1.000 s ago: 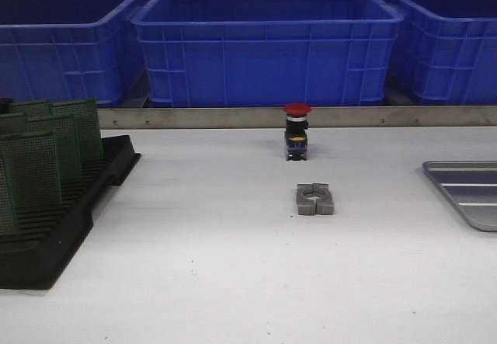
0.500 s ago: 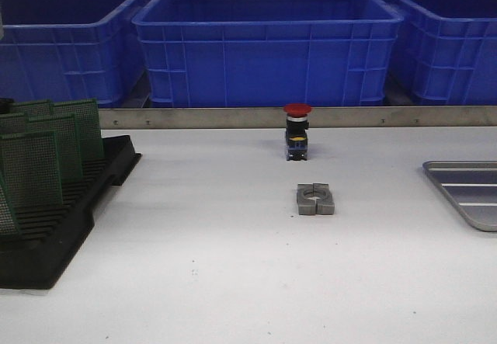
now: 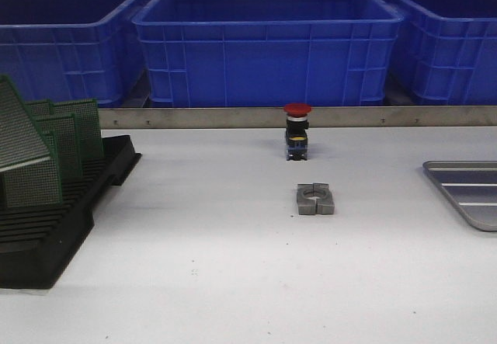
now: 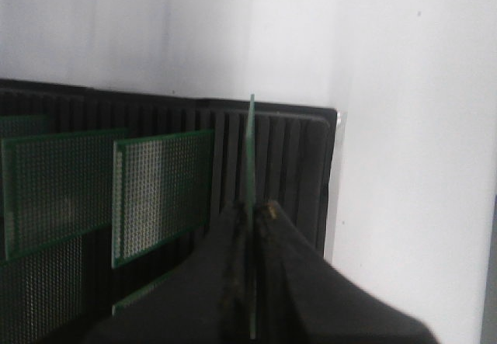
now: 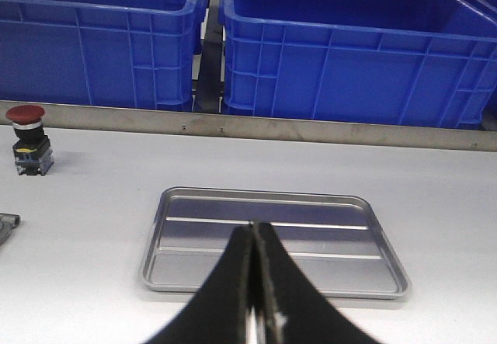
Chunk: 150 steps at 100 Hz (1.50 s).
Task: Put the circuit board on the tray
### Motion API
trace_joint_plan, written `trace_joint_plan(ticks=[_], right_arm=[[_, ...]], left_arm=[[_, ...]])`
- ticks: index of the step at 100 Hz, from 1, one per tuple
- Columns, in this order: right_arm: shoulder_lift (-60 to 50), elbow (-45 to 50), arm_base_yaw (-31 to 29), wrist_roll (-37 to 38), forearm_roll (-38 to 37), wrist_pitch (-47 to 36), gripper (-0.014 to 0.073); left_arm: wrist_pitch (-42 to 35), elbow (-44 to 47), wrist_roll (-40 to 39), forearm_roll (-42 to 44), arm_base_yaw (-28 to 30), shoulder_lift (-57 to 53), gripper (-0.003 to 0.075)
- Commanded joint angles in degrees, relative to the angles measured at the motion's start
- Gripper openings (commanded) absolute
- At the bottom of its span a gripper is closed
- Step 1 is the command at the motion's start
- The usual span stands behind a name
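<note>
My left gripper (image 4: 252, 204) is shut on a green circuit board (image 4: 251, 154), which I see edge-on between the fingers, above the black slotted rack (image 4: 304, 150). In the front view this circuit board (image 3: 19, 130) hangs tilted at the far left above the rack (image 3: 54, 239); the gripper itself is out of that view. Other green boards (image 3: 76, 130) stand in the rack's slots. The grey metal tray (image 3: 466, 196) lies at the right edge of the table. My right gripper (image 5: 255, 227) is shut on nothing and hovers in front of the tray (image 5: 326, 239).
Blue plastic crates (image 3: 268, 45) stand behind a metal strip (image 3: 233, 117) at the back of the table. A red-capped push button (image 3: 297, 130) and a grey split metal block (image 3: 314, 199) sit mid-table, between rack and tray.
A board at the rack's near end has come up out of its slot and now hangs tilted at the far left. Nothing else on the table has moved.
</note>
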Motion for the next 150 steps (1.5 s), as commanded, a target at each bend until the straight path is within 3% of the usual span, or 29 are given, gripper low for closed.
trace_joint_plan(ticks=[1, 21, 38, 86, 135, 150], right_arm=[[-1.3, 0.0, -0.2, 0.0, -0.6, -4.0, -0.0060], [-1.3, 0.0, -0.2, 0.0, -0.6, -4.0, -0.0060], [-1.3, 0.0, -0.2, 0.0, -0.6, -4.1, -0.0060], [-1.3, 0.0, -0.2, 0.0, -0.6, -3.7, -0.0060], [-1.3, -1.2, -0.2, 0.0, 1.1, -6.2, -0.0060], [0.9, -8.6, -0.2, 0.0, 1.1, 4.6, -0.0060]], left_arm=[[4.7, -2.8, -0.7, -8.2, -0.4, -1.9, -0.0020], [4.7, -2.6, -0.7, -27.7, -2.2, -1.8, -0.0020], [4.4, -2.6, -0.7, -35.4, -7.4, -1.8, -0.0020], [4.1, -2.6, -0.7, -36.2, -20.5, -1.8, -0.0020], [4.1, -2.6, -0.7, -36.2, -21.0, -1.8, -0.0020], [4.2, -2.6, -0.7, -36.2, -21.0, -1.8, -0.0020]])
